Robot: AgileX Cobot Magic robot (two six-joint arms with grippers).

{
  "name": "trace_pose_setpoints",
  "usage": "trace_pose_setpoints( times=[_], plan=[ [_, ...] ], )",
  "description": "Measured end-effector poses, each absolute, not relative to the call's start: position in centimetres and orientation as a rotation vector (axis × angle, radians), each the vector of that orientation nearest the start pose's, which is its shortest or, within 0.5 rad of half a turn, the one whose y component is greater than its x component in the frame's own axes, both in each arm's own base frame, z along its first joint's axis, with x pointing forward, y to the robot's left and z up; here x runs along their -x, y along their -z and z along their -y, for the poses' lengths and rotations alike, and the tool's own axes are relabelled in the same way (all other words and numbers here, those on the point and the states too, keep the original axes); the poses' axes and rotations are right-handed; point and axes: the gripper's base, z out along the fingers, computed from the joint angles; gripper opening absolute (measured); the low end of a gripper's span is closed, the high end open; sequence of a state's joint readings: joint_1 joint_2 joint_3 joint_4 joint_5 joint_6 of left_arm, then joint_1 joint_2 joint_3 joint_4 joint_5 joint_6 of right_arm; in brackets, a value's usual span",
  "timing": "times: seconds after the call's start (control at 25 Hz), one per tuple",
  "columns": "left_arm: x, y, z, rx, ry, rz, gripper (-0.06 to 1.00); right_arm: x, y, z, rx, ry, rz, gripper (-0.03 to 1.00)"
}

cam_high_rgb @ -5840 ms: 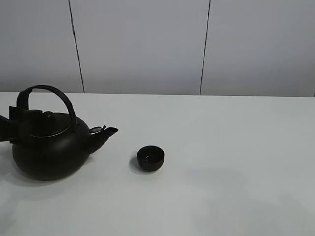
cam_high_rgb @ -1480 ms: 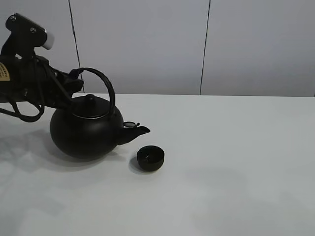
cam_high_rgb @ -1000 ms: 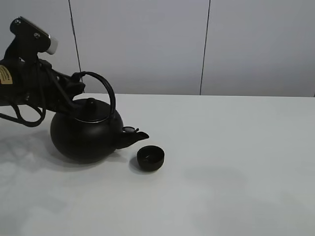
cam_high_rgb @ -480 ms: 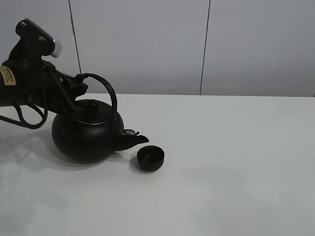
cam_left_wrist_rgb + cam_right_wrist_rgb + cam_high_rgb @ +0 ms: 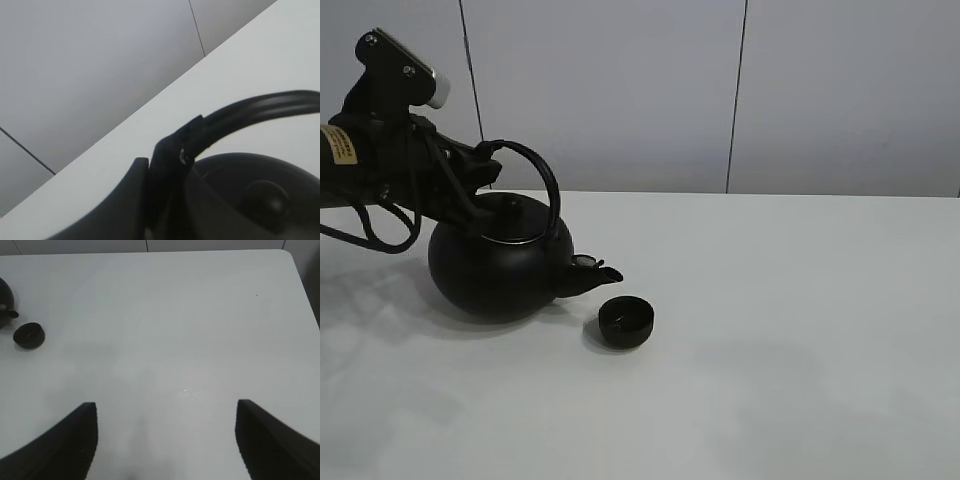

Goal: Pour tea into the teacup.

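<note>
White bench [image 5: 800, 330], grey wall. Teacup [image 5: 626, 322]: just beside the kettle [image 5: 500, 270] spout. Left end effector [image 5: 167, 162]: pinching the kettle handle. Right end effector [image 5: 165, 437]: spread, idle. I judge pouring under way, possibly no flow; next, tip further.

My high camera shows a plain white table [image 5: 800, 330] across the lower half, with faint grey shading on it toward 8 o'clock. Behind it stands a pale grey panelled wall [image 5: 610, 90]. One dark seam [image 5: 474, 100] runs down it at 11 o'clock and a second seam [image 5: 736, 100] at 1 o'clock. My right wrist camera catches the table's rounded corner [image 5: 287, 254] and a small glint [image 5: 186, 390] on the surface.
</note>
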State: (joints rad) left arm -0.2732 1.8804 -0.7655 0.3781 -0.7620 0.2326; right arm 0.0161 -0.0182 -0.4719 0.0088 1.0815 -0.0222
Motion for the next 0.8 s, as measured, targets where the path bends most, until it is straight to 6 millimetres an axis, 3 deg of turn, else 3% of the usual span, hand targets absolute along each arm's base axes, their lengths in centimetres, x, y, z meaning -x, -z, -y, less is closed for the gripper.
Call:
trace_pose_setpoints(
  times=[0.8],
  plan=[
    [-33.48, -15.17, 12.04, -0.953, 0.041, -1.586, 0.11, 0.53, -26.77, -0.06, 0.04, -0.007, -2.075, 0.52]
  ],
)
